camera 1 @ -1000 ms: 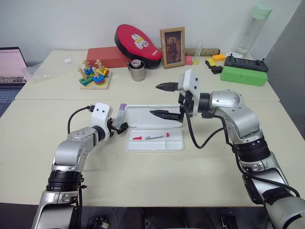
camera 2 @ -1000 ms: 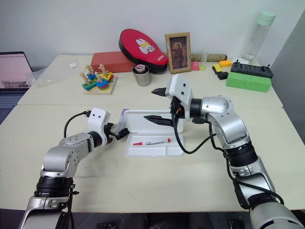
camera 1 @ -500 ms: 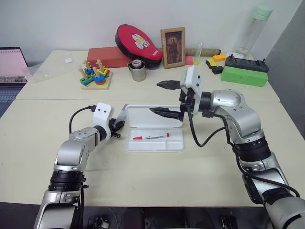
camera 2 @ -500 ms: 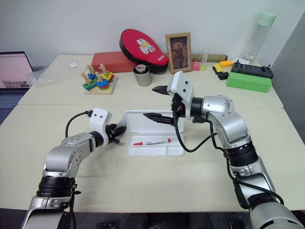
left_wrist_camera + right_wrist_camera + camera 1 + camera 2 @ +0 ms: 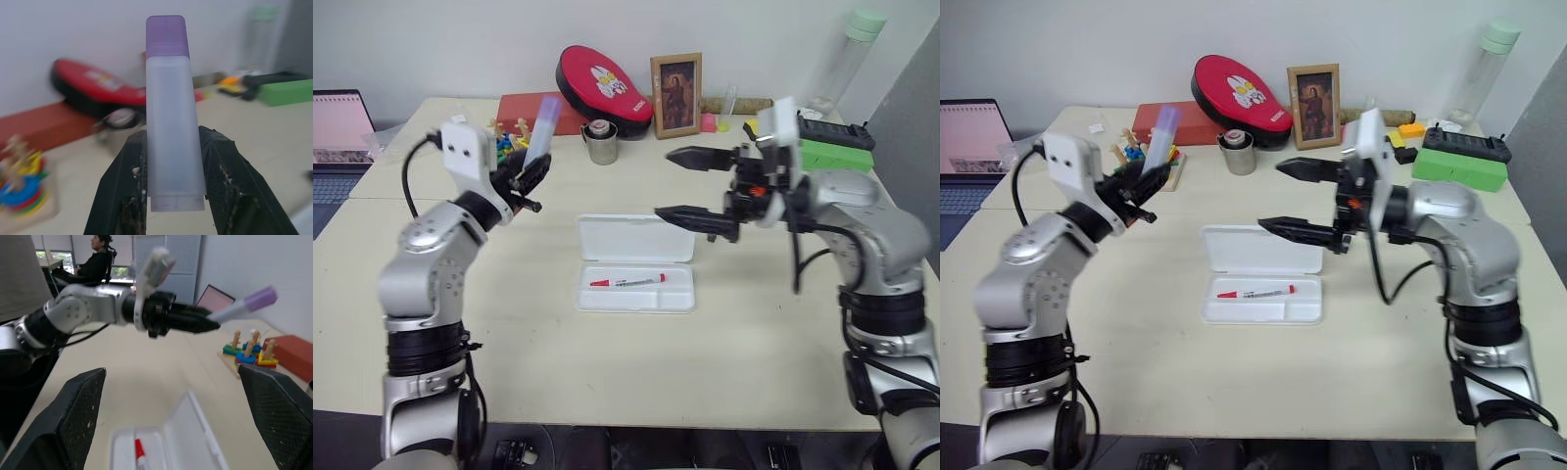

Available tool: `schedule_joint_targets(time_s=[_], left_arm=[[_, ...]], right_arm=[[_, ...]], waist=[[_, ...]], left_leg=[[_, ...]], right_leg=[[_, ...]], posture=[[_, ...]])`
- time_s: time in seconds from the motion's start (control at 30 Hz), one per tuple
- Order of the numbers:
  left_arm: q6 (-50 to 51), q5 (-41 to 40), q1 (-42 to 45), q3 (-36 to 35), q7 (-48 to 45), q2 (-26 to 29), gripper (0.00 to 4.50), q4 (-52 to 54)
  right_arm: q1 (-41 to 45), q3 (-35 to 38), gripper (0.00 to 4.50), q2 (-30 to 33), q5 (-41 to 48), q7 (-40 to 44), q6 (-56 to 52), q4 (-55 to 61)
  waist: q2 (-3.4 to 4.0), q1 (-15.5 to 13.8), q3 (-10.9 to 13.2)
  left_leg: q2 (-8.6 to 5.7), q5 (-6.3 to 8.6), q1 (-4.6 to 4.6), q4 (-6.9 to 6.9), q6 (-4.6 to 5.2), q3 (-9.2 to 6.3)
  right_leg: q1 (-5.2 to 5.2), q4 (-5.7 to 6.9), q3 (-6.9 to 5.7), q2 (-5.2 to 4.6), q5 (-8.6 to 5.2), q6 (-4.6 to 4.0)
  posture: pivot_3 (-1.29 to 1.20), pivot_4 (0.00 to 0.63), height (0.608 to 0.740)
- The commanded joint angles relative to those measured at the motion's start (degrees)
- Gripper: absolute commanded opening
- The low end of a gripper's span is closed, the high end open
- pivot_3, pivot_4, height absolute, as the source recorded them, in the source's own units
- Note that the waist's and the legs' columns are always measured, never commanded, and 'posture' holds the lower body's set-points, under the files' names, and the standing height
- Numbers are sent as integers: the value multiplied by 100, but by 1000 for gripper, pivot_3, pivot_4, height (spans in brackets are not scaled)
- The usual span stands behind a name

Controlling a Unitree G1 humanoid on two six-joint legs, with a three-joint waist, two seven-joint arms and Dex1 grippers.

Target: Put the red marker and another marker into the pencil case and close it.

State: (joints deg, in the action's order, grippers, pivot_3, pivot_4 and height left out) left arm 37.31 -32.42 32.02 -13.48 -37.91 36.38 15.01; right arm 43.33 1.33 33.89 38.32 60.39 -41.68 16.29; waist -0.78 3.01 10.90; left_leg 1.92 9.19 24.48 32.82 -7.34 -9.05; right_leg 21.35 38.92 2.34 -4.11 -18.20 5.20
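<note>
White plastic forms the pencil case, a flat rectangular box with rounded corners lying open in the middle of the pale table, its hinged lid folded back on the far side. Inside the near tray lies the red marker, a slim white pen with a red cap, lengthwise. The left gripper is clamped on the highlighter, a short thick pen with a frosted pale lavender body and a purple cap pointing up; its two black fingers press against the barrel's sides. A second ago this gripper was low at the table just left of the case; it is now raised well above the table on the left. The right gripper hangs above the case's right end with its pointed black fingers spread wide apart, holding nothing; it has drawn back to the right. At the far edge stand a red padded case, a framed picture, a metal cup and a green box.
</note>
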Motion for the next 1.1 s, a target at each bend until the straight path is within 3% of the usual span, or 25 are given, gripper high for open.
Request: schedule_joint_targets(time_s=[0.03, 0.17, 0.33, 0.43, 1.1], left_arm=[[425, -632, -165, 443, -1178, 617, 1197, 720], [621, -821, -460, 862, -2051, 1236, 1197, 907], [-170, 150, -1029, 1870, -2786, 1689, 1197, 543], [-815, 851, -1110, 2335, -2899, 1674, 1197, 47], [-2263, 2104, -217, 2977, -3943, 1313, 1197, -1576]], right_arm=[[-145, 211, 4500, 284, 286, 14, -158, 403], [-432, 208, 4500, 534, 367, -33, -245, 670], [-907, 22, 4500, 698, 263, -227, -292, 1044], [-1060, -17, 4500, 726, 234, -410, -298, 1160], [-1382, -140, 4500, 812, 234, -807, -321, 1507]], waist=[[3, 34, 2], [4, 72, 2], [5, 28, 3], [5, 8, 3], [4, 7, 4]], left_leg=[[0, 1, -1, 1, 2, 1], [0, 1, -11, 3, 4, 4], [0, 2, -10, 4, 4, 6], [0, 2, -9, 4, 4, 7], [0, 2, -5, 5, 4, 6]], right_leg=[[2, 4, 0, 0, 0, 0], [1, 14, 7, 1, 0, 1], [-1, 9, 9, 1, 0, 1], [0, 6, 8, 1, 0, 0], [3, 7, 6, 1, -1, 1]], posture=[[0, 150, 740], [0, 150, 740], [0, 150, 740], [0, 150, 740], [0, 150, 740]])
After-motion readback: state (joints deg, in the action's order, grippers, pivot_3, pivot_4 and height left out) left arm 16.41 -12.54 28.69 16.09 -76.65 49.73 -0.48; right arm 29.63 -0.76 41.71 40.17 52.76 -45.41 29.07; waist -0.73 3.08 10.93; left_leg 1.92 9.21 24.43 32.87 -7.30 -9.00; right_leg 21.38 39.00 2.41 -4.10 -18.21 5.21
